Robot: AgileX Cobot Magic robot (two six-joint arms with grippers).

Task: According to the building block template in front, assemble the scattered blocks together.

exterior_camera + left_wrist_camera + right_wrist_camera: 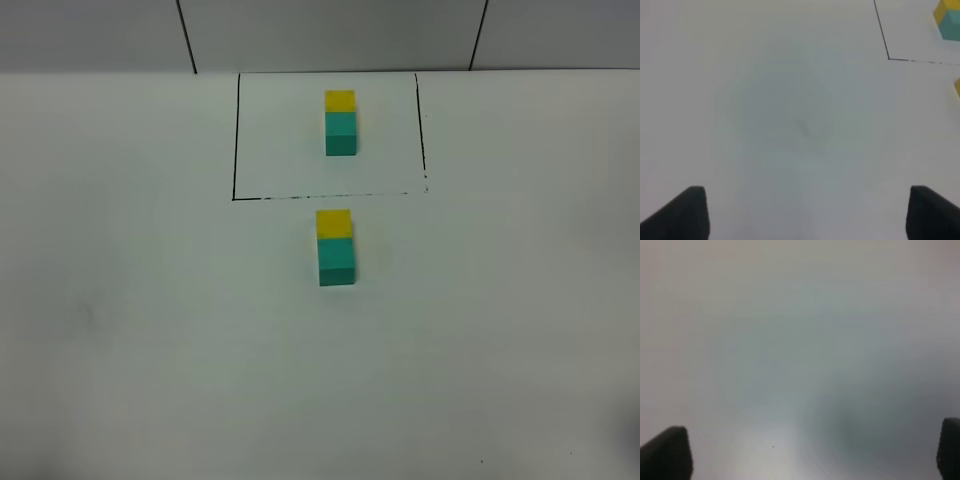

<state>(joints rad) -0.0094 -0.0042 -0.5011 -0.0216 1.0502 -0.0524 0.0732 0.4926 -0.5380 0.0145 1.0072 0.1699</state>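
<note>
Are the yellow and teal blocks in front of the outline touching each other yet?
Touching. The exterior high view shows the yellow block directly against the teal block, with no gap at their shared edge, matching the template pair inside the outline.

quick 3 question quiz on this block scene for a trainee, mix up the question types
1. True or false: the template pair sits inside the black outline.
2. On the assembled pair below the outline, which colour is on the far side? A) teal B) yellow C) red
3. What does the left gripper hold?

Key
1. True.
2. B: yellow far, teal near, matching the template.
3. Nothing; its fingers stand apart over bare table, as do the right gripper's.
</note>
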